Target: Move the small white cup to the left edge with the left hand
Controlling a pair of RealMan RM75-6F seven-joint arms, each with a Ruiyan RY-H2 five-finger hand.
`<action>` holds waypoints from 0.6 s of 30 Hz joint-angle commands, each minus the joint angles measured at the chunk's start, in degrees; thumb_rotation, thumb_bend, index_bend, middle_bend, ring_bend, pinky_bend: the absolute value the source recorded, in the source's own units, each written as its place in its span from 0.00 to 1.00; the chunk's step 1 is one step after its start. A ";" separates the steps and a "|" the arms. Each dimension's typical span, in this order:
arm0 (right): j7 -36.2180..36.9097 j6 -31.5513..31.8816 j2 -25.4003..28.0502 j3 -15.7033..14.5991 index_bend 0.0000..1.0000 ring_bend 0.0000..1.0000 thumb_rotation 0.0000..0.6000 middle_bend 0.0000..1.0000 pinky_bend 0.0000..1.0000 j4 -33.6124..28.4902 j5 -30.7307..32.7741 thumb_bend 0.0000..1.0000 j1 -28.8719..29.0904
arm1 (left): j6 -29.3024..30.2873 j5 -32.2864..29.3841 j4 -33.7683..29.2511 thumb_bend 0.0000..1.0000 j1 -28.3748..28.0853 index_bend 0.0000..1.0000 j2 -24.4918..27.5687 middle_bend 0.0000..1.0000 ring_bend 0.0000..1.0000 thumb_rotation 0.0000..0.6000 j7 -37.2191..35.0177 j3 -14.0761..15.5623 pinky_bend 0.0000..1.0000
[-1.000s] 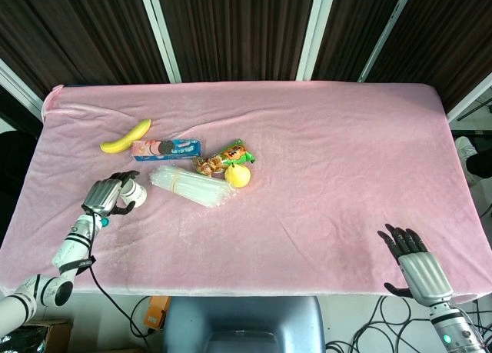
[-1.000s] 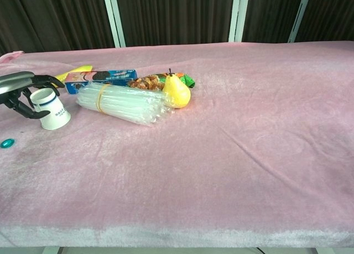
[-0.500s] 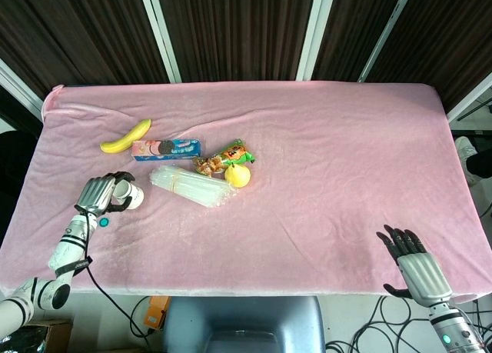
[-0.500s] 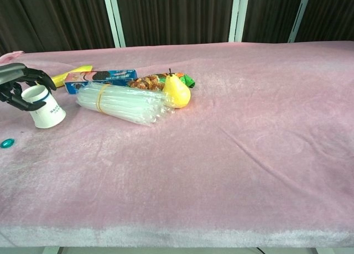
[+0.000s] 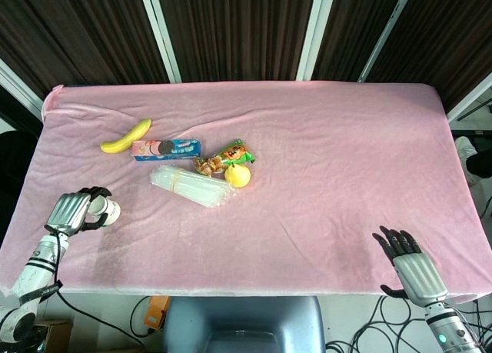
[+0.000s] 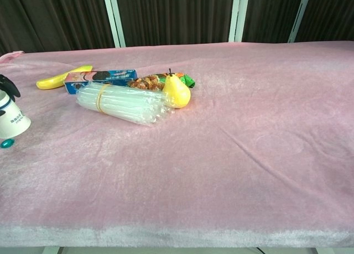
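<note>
The small white cup (image 5: 105, 210) with a blue band is held just above the left side of the pink table; in the chest view the cup (image 6: 12, 119) is at the frame's left border. My left hand (image 5: 71, 211) grips the cup from its left, fingers curled around it. Only a dark fingertip of the left hand (image 6: 6, 83) shows in the chest view. My right hand (image 5: 410, 261) rests at the front right edge of the table, fingers spread, holding nothing.
A banana (image 5: 126, 136), a cookie box (image 5: 166, 148), a bundle of clear straws (image 5: 188, 185), a snack bag (image 5: 224, 158) and a yellow pear (image 5: 238, 174) lie right of the cup. A small teal disc (image 6: 6, 144) sits in front of it.
My left hand has carried the cup leftward and nearer the front, away from the straws. The right hand has barely moved.
</note>
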 commanded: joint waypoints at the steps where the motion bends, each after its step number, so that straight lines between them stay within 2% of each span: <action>1: -0.14 -0.10 -0.09 0.04 0.00 0.00 1.00 0.00 0.00 -0.05 0.11 0.25 0.06 | -0.30 -0.04 0.69 0.39 0.41 0.33 -0.40 0.39 0.33 1.00 -0.15 0.42 0.61; 10: 0.47 0.93 0.35 0.26 0.00 0.00 1.00 0.00 0.00 -0.28 0.18 0.25 -0.27 | -1.37 0.79 5.47 0.38 0.90 0.33 -3.14 0.40 0.33 1.00 -1.31 1.48 0.59; 13: 0.55 0.98 0.39 0.34 0.00 0.00 1.00 0.00 0.00 -0.22 0.32 0.25 -0.29 | -1.47 1.19 6.17 0.38 0.93 0.31 -3.35 0.38 0.33 1.00 -1.44 1.63 0.54; 16: 0.67 1.01 0.52 0.39 0.00 0.00 1.00 0.00 0.00 -0.34 0.41 0.25 -0.30 | -2.00 1.99 6.32 0.38 0.83 0.17 -3.13 0.28 0.25 1.00 -2.19 2.09 0.45; 18: 0.70 1.12 0.57 0.41 0.00 0.00 1.00 0.00 0.00 -0.35 0.43 0.25 -0.34 | -2.97 2.11 6.14 0.36 0.75 0.03 -2.61 0.11 0.09 1.00 -2.65 2.46 0.33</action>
